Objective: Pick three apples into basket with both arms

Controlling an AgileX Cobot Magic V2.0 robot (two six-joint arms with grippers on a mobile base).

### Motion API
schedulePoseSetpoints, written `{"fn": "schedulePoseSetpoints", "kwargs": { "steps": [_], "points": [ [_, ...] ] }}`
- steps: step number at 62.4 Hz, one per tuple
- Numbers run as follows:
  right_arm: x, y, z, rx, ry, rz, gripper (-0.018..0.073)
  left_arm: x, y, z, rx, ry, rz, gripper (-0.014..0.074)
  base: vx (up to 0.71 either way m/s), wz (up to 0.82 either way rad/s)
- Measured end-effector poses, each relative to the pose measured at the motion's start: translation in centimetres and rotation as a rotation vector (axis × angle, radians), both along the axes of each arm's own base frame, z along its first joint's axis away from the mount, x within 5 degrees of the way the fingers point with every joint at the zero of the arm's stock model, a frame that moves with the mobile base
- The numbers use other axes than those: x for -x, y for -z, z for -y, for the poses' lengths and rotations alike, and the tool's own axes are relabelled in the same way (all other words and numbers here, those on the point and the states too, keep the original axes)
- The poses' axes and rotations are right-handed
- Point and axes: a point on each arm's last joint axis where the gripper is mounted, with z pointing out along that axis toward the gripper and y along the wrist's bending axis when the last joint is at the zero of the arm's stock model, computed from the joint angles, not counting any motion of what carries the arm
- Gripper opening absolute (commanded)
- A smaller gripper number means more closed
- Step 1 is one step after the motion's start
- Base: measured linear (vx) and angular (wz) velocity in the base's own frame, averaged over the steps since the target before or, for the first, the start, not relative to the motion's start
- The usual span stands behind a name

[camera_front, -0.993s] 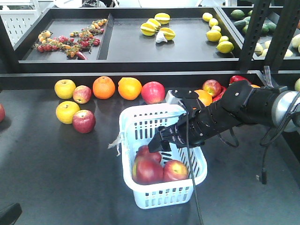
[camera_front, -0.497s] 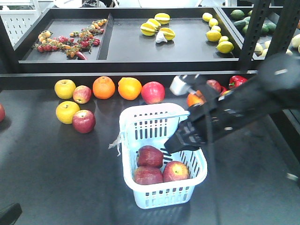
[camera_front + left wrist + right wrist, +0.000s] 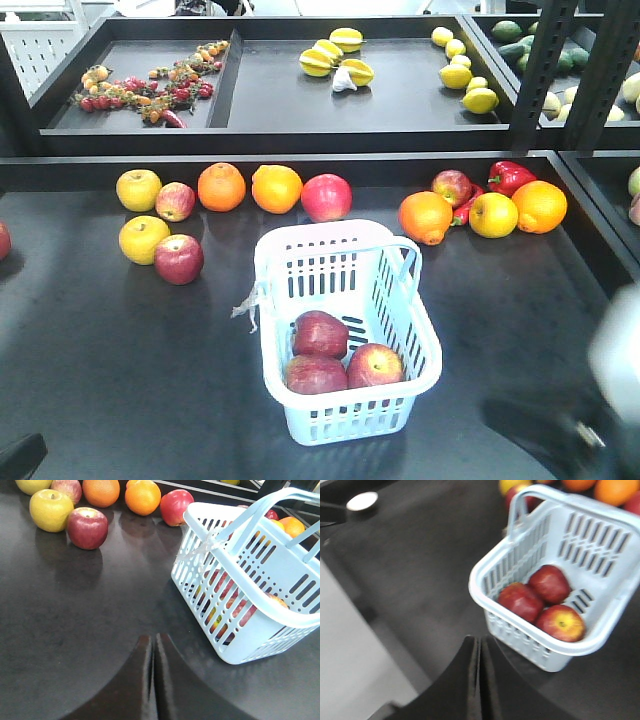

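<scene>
Resting in basket (image 3: pixel 420 350): three apples (image 3: pixel 320 333) | tag (image 3: pixel 247 302) lettering unreadable

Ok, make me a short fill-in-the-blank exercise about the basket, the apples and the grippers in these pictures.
1. The basket holds ____ red apples.
2. The left gripper has its fingers pressed ____, holding nothing.
3. The right gripper is ____ as well.
4. Beside the basket's left rim hangs a frayed white ____.

Missing words: three; together; shut; tag
</scene>
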Motion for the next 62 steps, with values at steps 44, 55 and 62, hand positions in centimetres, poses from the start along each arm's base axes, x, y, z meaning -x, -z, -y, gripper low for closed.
{"fn": "schedulePoseSetpoints", "kwargs": {
  "steps": [44, 55, 62],
  "points": [
    [3.4, 4.4, 2.9, -0.123, 0.234, 0.176, -0.0003, 0.1, 0.0, 0.2, 0.008, 0.026, -0.007, -0.0008, 0.0, 0.0],
    [3.4, 4.4, 2.9, -0.123, 0.234, 0.176, -0.0003, 0.2, 0.1, 0.4, 0.016, 0.049, -0.013, -0.0007, 0.0, 0.0],
    [3.4, 4.4, 2.9, -0.123, 0.234, 0.176, -0.0003, 0.2, 0.1, 0.4, 0.016, 0.049, -0.013, -0.0007, 0.0, 0.0]
  ]
}}
